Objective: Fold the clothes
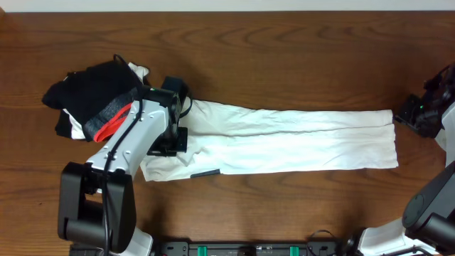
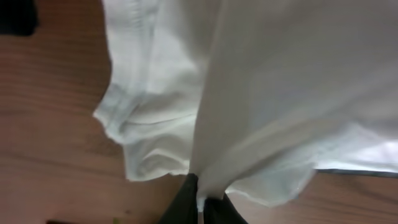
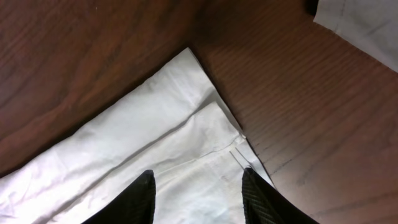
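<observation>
Only in the left wrist view is a fold of the white trousers [image 2: 267,81] seen pinched in the closed jaws of the left gripper [image 2: 200,205]. The trousers are stretched left to right across the table [image 1: 284,43]; their right hem is framed by the spread jaws of the right gripper [image 3: 198,196]. A dark clothes pile [image 1: 92,99], far left, is shown only overhead.

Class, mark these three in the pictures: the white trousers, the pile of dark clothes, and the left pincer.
white trousers [image 1: 298,139]: overhead view, middle of the legs.
pile of dark clothes [image 1: 92,89]: overhead view, black top layer.
left pincer [image 2: 200,202]: left wrist view, between the fingertips, where they pinch the trousers.
</observation>
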